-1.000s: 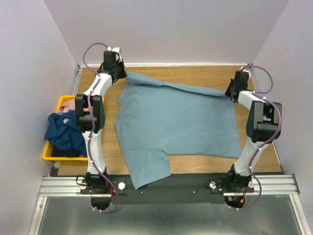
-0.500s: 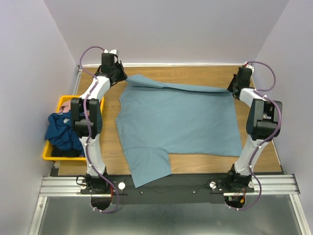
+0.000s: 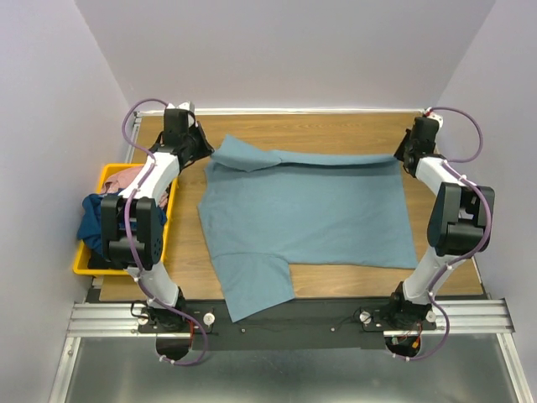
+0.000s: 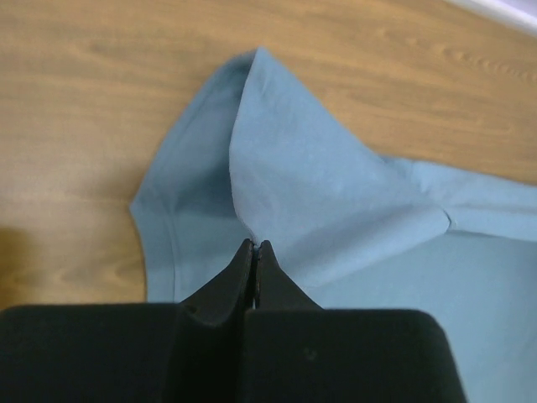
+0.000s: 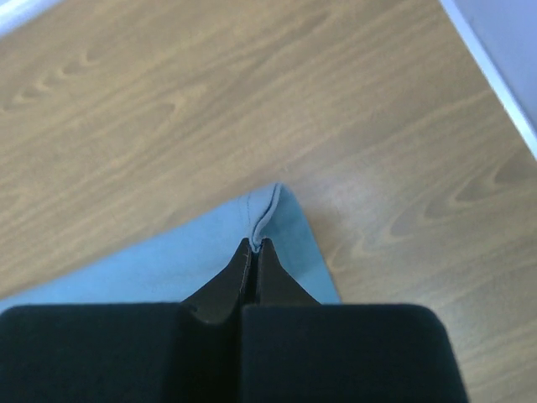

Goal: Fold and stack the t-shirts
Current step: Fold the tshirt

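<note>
The light blue-grey t-shirt [image 3: 306, 214] lies spread on the wooden table, one sleeve hanging over the near edge. My left gripper [image 3: 204, 148] is shut on a pinch of the shirt's far left part [image 4: 277, 168], by the sleeve. My right gripper [image 3: 401, 158] is shut on its far right corner [image 5: 281, 220]. The far edge stretches between them, folded a little toward me. The dark navy t-shirt [image 3: 105, 225] and the pink patterned one [image 3: 127, 178] lie heaped in the yellow bin [image 3: 107, 175] at the left.
The table [image 3: 336, 130] shows a bare strip of wood beyond the shirt. Purple walls close in behind and on both sides. A black rail [image 3: 285, 315] with the arm bases runs along the near edge.
Both grippers have moved up a little with the shirt's far edge, the left one also toward me. The left arm has swung further left.
</note>
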